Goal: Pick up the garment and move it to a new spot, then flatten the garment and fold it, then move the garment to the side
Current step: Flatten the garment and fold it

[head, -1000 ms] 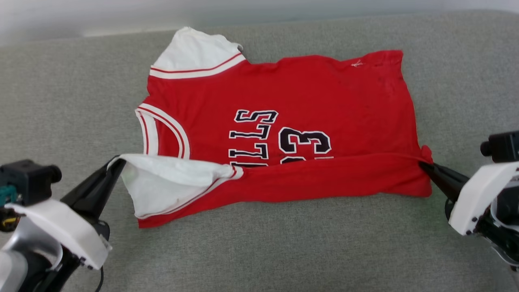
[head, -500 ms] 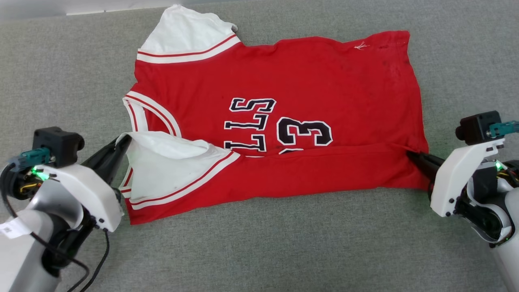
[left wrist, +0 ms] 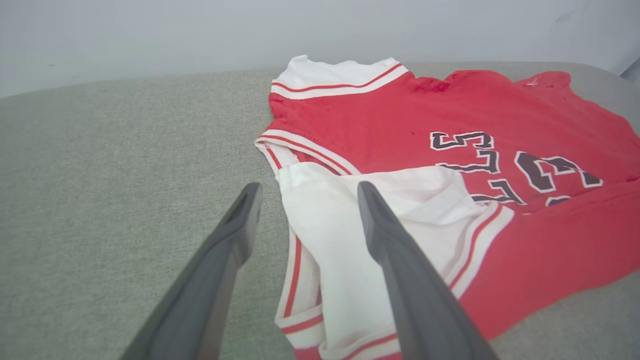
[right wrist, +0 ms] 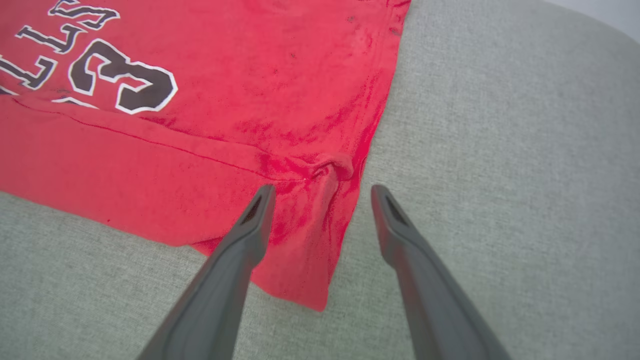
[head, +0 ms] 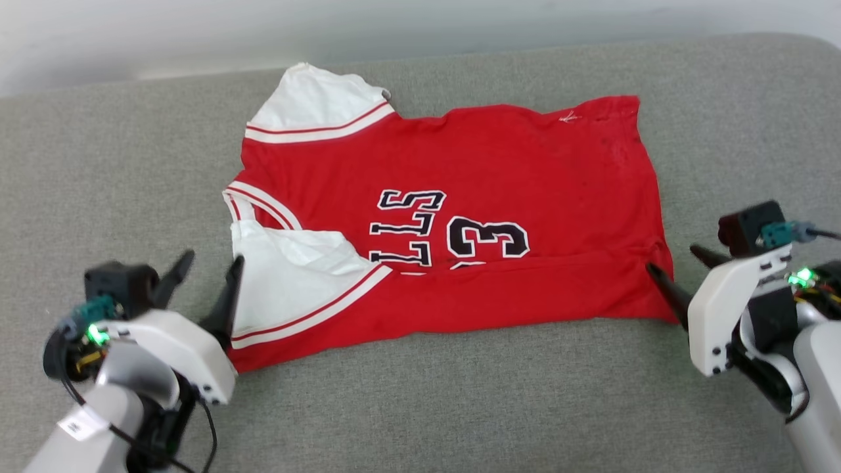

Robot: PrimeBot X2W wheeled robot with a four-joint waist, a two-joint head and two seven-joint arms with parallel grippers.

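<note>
The garment (head: 499,164) lies spread on the grey cushion, collar to the left, its near edge folded up over the lower part of the black numerals (head: 487,237). The near white sleeve (head: 289,276) rests folded on top. My left gripper (head: 211,259) stands open beside that sleeve; in the left wrist view its fingers straddle the sleeve's edge (left wrist: 320,220) with the left gripper (left wrist: 308,187) holding nothing. My right gripper (head: 673,257) is open at the garment's hem corner. In the right wrist view the right gripper (right wrist: 323,189) is spread around a small pucker (right wrist: 332,167) in the red cloth.
The grey fabric cushion (head: 460,407) extends around the garment on all sides, with broad free room in front. A pale wall (head: 197,26) runs along the cushion's far edge.
Both grippers have opened and let go of the folded edge, which now lies on the garment. The arms have drawn slightly back, and the head camera has shifted.
</note>
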